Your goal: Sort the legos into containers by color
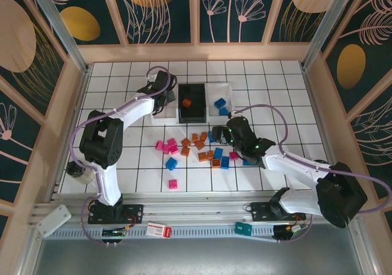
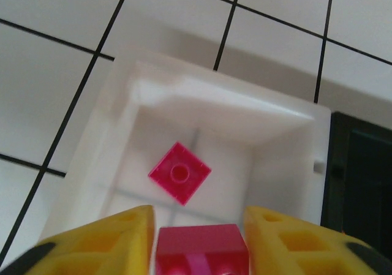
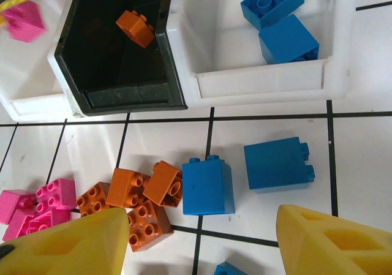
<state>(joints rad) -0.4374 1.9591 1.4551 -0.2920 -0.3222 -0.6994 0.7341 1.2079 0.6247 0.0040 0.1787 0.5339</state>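
Looking down from above, the left gripper point(image 1: 160, 86) hangs over the left white tray point(image 1: 160, 120), at eleven o'clock from the loose bricks point(image 1: 196, 147) scattered mid-table. The black tray point(image 1: 196, 113) sits in the middle of the row, and the right white tray point(image 1: 229, 92) lies at one o'clock. The right gripper point(image 1: 215, 134) hovers at the pile's three o'clock edge.

From the left wrist, yellow fingers point(image 2: 110, 241) flank a magenta brick point(image 2: 199, 247) at six o'clock. It fills the gap, and whether it is clamped or loose cannot be told. Below, a pink brick point(image 2: 179, 172) lies flat on the tray floor. When dropped, the magenta brick may strike that one and hop toward the rim. The black tray is close by at three o'clock.

From the right wrist, the right gripper's fingers point(image 3: 79, 244) are spread wide, with nothing between them. A blue brick point(image 3: 208, 186) lies under the gap, touching an orange brick point(image 3: 162, 183) at its nine o'clock. Closing here could catch both and carry orange into the blue tray. A second blue brick point(image 3: 275, 163) lies just beside it at two o'clock and may be nudged.
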